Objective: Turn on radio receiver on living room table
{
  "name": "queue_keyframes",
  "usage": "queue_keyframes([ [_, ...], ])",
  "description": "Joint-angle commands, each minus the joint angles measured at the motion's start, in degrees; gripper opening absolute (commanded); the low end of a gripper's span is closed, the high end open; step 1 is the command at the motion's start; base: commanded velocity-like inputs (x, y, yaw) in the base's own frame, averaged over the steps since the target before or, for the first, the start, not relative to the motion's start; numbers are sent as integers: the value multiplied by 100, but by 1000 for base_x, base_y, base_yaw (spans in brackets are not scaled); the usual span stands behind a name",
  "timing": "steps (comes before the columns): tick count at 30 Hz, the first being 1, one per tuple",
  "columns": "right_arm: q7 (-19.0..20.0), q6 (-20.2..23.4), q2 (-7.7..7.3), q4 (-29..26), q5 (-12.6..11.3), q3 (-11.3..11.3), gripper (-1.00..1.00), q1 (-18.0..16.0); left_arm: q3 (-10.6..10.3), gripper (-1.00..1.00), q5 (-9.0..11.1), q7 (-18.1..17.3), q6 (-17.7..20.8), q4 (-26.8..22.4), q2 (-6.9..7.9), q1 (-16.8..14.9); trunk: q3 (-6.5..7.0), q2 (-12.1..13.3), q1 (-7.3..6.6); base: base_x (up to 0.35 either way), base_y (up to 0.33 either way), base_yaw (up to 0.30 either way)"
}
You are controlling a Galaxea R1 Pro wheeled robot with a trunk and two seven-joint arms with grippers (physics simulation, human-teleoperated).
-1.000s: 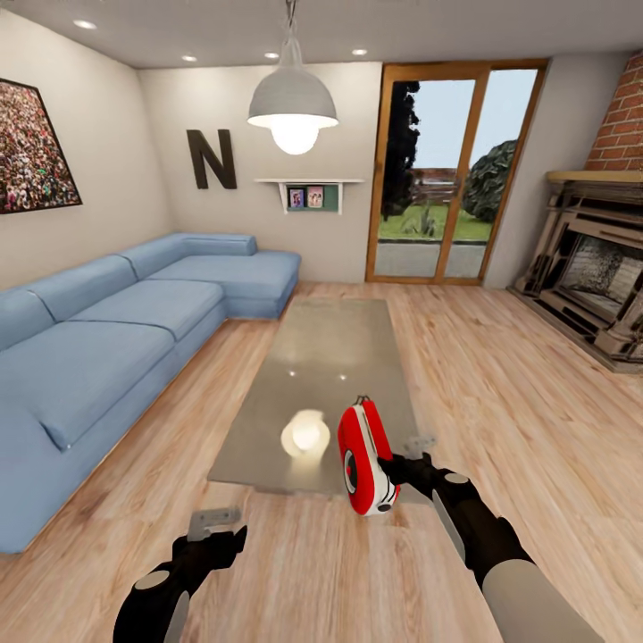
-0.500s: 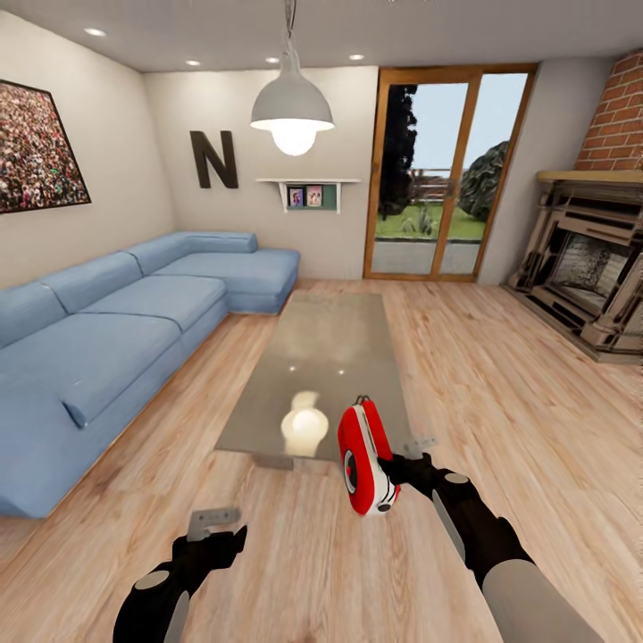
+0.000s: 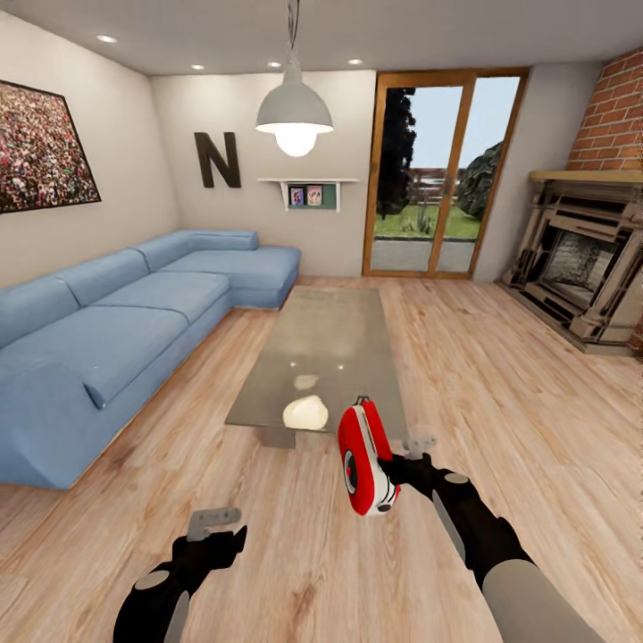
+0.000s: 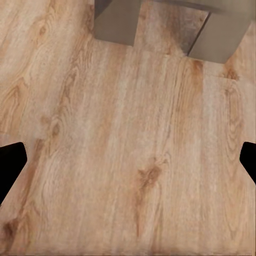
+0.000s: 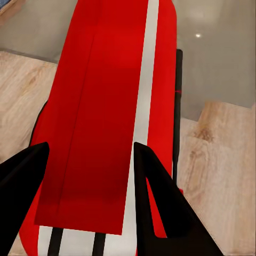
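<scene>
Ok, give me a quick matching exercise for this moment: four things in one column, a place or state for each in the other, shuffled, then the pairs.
Things:
1. radio
2. left gripper
3. coffee table
4. sofa

Places or states:
A. along the wall with the big crowd picture
B. held upright by the right gripper
C. empty over the wood floor, jaws apart
D. on the floor ahead, lamp glare on its glossy top

Pairs: 1-B, 2-C, 3-D, 4-A
</scene>
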Motion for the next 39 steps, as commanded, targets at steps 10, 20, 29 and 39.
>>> queue_keyframes([
  [10,-5,1,5,36,-43,10,-100,-1,0,100,0,0,0,0,0,0,0,0,0,-346,0,0],
  [20,44,-8,17,407,-34,38,-100,-1,9,100,-7,30,-662,-27,-20,2,0,0,0,-164,0,0],
  [29,2725,808,-145,-62,228,12,-100,-1,-7,100,33,-2,-1275,-400,-12,-69,0,0,0,-3,0,0],
  [39,3583,698,-591,-431,239,-56,-100,-1,29,-100,-3,4,-1552,-395,0,-68,0,0,0,0,0,0],
])
